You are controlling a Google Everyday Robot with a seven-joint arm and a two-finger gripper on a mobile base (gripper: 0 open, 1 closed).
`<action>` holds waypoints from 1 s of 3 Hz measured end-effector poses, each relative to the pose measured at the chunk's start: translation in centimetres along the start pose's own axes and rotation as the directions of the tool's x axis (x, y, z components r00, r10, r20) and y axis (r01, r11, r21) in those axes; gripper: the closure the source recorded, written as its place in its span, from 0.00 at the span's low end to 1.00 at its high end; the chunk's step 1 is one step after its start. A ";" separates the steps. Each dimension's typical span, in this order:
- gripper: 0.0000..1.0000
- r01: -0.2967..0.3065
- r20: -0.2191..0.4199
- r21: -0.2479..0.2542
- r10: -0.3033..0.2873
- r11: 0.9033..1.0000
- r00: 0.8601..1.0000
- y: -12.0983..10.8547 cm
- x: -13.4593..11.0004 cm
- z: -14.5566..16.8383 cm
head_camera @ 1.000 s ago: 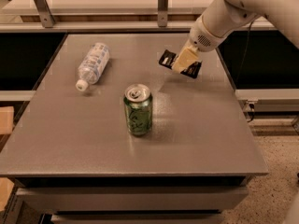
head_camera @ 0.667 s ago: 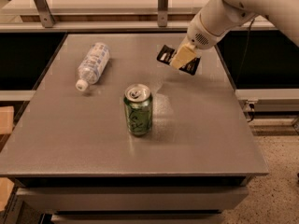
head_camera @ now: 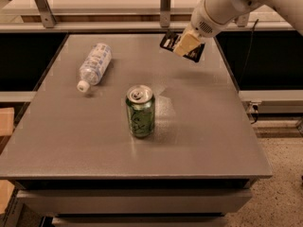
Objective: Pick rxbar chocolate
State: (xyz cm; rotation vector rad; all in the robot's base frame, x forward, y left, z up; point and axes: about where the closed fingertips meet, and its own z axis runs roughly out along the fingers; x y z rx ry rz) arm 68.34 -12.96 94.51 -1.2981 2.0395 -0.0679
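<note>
— Searching for the gripper (head_camera: 183, 46): where?
— Up at the far right of the table (head_camera: 203, 126), hanging from the white arm (head_camera: 222, 4) reaching in from the top right corner.
— Open or closed?
— Closed on the rxbar chocolate (head_camera: 167, 39), clamped across its middle between pale fingers (head_camera: 188, 42), with black wrapper showing on either side.
— Lying flat?
— Tilted: left end farther back, right end nearer and lower. Over the table's far right part; well clear of the surface.
— Anything else on the top?
— Standing upright near the middle, a green soda can (head_camera: 140, 111), silver lid up, well apart from the bar. Lying on its side toward the far left, a clear plastic water bottle (head_camera: 95, 64), white cap pointing at the near edge, label end toward the back. Well apart from both the can and the gripper.
</note>
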 end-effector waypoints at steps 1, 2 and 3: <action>1.00 0.013 0.009 0.035 -0.013 0.999 1.000 -0.9 -0.5 -0.6; 1.00 0.035 0.024 0.094 -0.038 0.995 0.999 -1.5 -1.2 -2.2; 1.00 0.035 0.024 0.094 -0.038 0.995 0.999 -1.5 -1.2 -2.2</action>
